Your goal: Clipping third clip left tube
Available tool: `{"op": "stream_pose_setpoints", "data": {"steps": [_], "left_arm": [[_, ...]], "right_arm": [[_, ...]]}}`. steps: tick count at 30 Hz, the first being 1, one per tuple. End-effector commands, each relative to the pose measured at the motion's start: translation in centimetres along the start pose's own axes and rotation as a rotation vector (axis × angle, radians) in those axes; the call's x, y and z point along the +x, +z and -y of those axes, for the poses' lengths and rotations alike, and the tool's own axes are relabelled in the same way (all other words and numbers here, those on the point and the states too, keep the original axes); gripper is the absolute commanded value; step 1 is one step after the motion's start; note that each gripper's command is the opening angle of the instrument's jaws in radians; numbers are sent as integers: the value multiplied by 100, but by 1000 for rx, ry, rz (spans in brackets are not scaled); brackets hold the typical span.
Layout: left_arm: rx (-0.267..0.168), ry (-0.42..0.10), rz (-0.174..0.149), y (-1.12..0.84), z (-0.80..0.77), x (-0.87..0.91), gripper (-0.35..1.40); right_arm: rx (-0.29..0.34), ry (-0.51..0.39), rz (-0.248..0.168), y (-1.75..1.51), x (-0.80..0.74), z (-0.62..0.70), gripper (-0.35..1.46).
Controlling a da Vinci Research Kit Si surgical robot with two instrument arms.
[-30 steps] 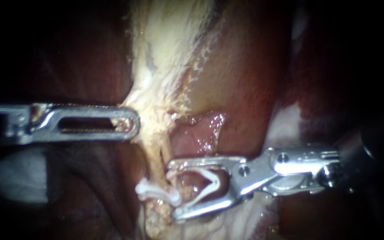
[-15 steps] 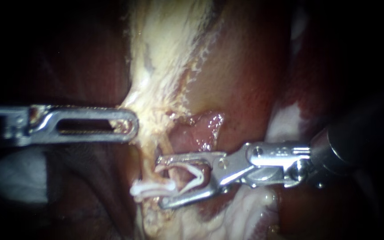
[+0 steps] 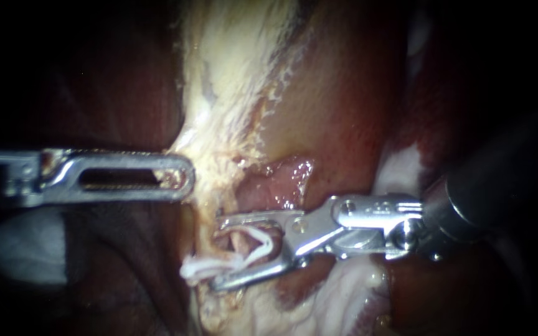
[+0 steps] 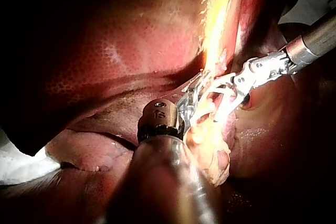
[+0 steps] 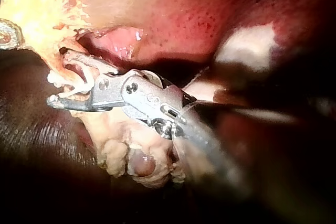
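Jaws of the right instrument (image 3: 215, 254) stand spread, cradling an open white clip (image 3: 259, 242) astride the tube (image 3: 212, 205); its mouth points left, long axis across the tube. Left instrument (image 3: 184, 177) pinches pale tissue (image 3: 231, 93)

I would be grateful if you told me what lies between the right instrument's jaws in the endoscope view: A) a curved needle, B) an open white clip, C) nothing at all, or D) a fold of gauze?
B: the right instrument carries an open white clip, V-shaped, seated against both of its jaws, which stand apart beside the pale tube.
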Motion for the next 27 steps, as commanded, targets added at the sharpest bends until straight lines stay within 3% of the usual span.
{"op": "stream_pose_setpoints", "data": {"steps": [1, 19, 27], "left_arm": [[0, 0, 0, 1, 0, 0, -35], [-2, -1, 2, 1, 4, 2, -35], [-1, -1, 1, 2, 2, 1, -35]], "right_arm": [[4, 3, -7, 1, 0, 0, 60], [17, 22, -33, 7, 0, -11, 60], [124, 90, -73, 10, 8, 6, 58]]}}
